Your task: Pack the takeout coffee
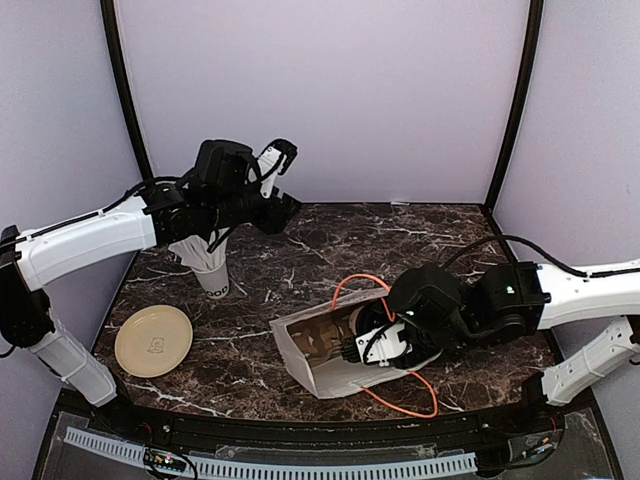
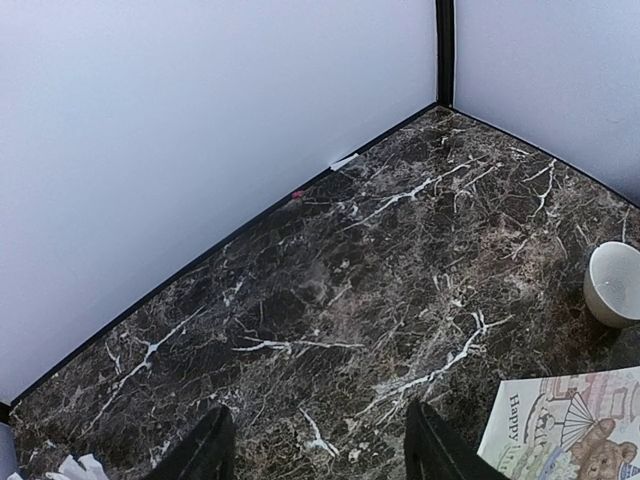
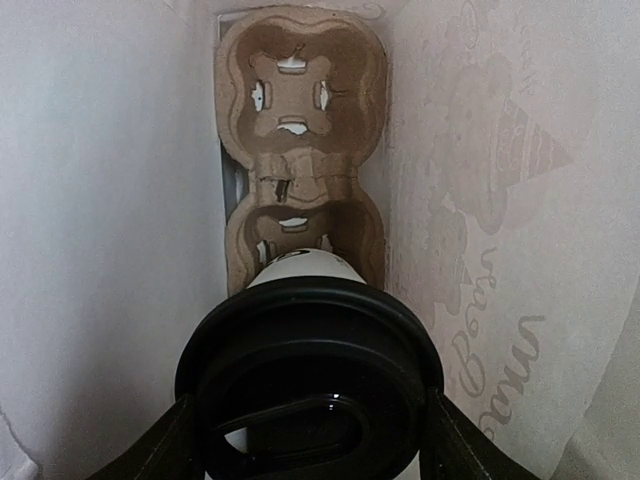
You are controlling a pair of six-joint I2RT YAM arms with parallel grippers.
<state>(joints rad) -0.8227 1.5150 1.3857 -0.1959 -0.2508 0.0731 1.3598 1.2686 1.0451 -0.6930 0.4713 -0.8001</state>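
Observation:
The takeout coffee (image 3: 300,268), a white cup under a round black lid (image 3: 310,370), lies held inside the white paper bag (image 1: 310,372). My right gripper (image 3: 310,450) is shut on it, one finger on each side of the lid. The cup's base points at a brown cardboard cup carrier (image 3: 300,90) deep in the bag. From above, the right gripper (image 1: 375,345) reaches into the bag's mouth. My left gripper (image 2: 320,445) hangs open over bare marble at the back left (image 1: 283,212), with nothing between its fingers.
A white cup full of straws (image 1: 210,268) stands under the left arm. A cream plate (image 1: 153,340) lies at the front left. An orange cord (image 1: 405,398) loops around the bag's mouth. In the left wrist view, a white bowl (image 2: 615,285) sits beyond the bag's printed side (image 2: 570,425).

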